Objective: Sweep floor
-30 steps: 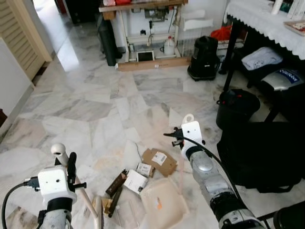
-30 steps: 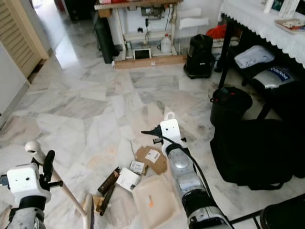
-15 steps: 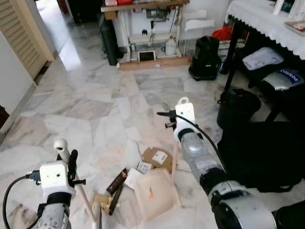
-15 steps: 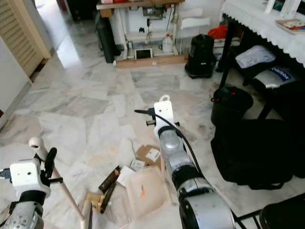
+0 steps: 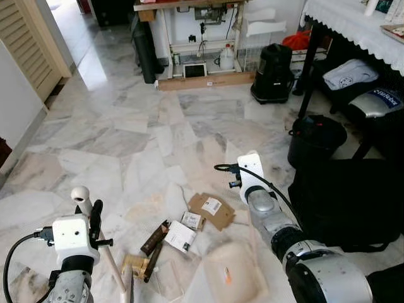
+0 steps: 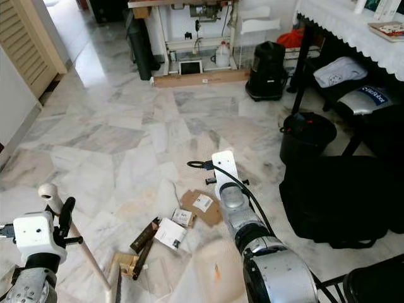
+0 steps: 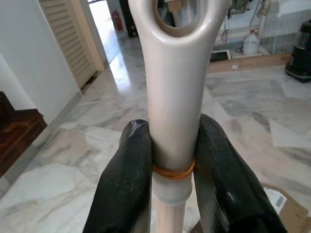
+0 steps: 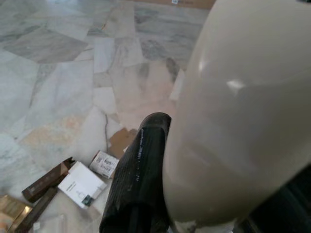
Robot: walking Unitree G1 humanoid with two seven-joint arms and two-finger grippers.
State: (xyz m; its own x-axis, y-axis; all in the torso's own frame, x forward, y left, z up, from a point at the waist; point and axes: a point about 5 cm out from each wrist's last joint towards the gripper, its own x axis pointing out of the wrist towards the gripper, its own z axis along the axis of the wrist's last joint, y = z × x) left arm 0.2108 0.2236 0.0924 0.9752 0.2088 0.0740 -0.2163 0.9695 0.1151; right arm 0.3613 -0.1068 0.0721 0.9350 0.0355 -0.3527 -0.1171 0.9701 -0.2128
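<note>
Both grippers hold sweeping tools over littered marble floor.

Your left gripper [image 7: 170,160] has both fingers [image 7: 127,179] clamped on the broom handle [image 7: 174,97], just below its hanging loop. Your right gripper [image 8: 160,194] presses one finger [image 8: 138,170] against the dustpan handle [image 8: 233,121]; the dustpan [image 5: 230,278] lies beside the cardboard scraps [image 5: 210,209].

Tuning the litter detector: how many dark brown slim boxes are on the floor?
2. One dark brown box lies left of the white booklet; the second slim box lies just below it, by the tan pieces near the broom. More may be hidden under the dustpan.
</note>
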